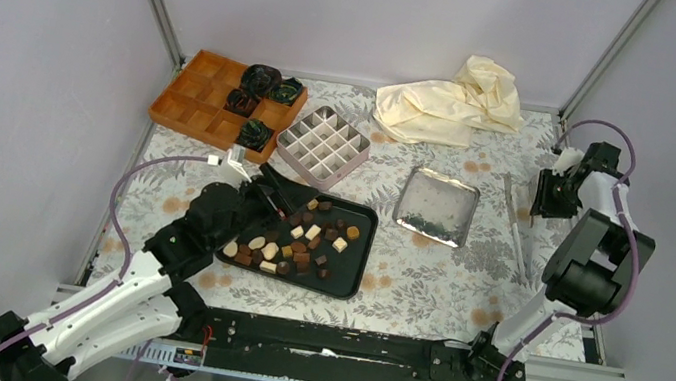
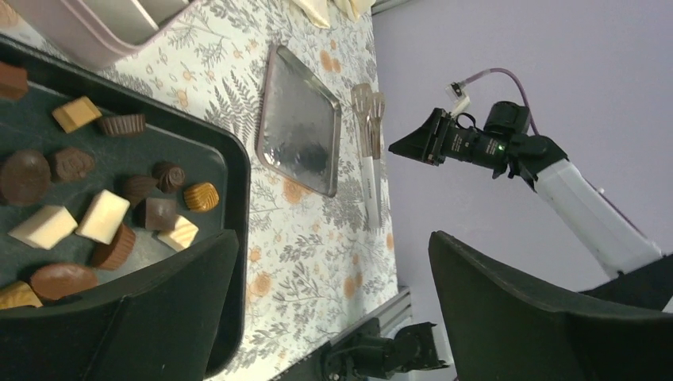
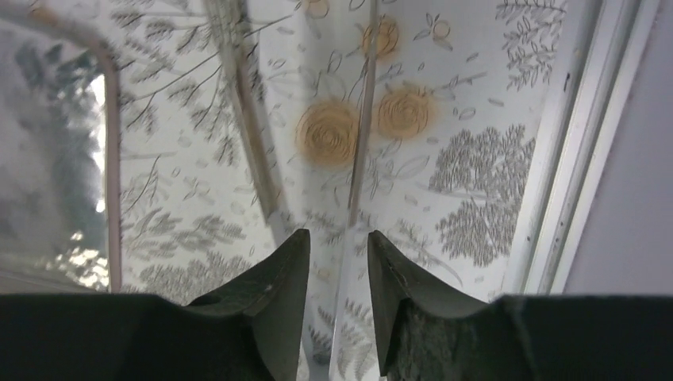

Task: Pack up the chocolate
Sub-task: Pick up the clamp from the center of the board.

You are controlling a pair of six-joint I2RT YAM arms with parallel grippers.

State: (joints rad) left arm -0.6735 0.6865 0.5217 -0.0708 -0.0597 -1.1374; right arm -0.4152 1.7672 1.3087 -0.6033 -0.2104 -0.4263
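Observation:
Several small pieces of chocolate [image 1: 296, 240], dark brown, light brown and cream-white, lie loose in a black tray [image 1: 360, 254]. My left gripper [image 1: 283, 205] hovers over the tray's far left part, open with nothing between its fingers. The left wrist view shows the chocolate [image 2: 103, 216] on the black tray [image 2: 234, 182], left of the open left gripper [image 2: 333, 238]. My right gripper [image 1: 543, 196] is low at the table's right side over metal tongs [image 1: 518, 228]. In the right wrist view the right gripper [image 3: 339, 236] is narrowed around the tongs [image 3: 361, 143], with a gap still showing.
A white divided box [image 1: 323, 146] stands behind the black tray. An orange compartment tray [image 1: 211, 101] at the back left holds dark crumpled paper cups [image 1: 263, 88]. A silver foil tray [image 1: 436, 205] lies mid-table, a cream cloth [image 1: 453, 102] at the back.

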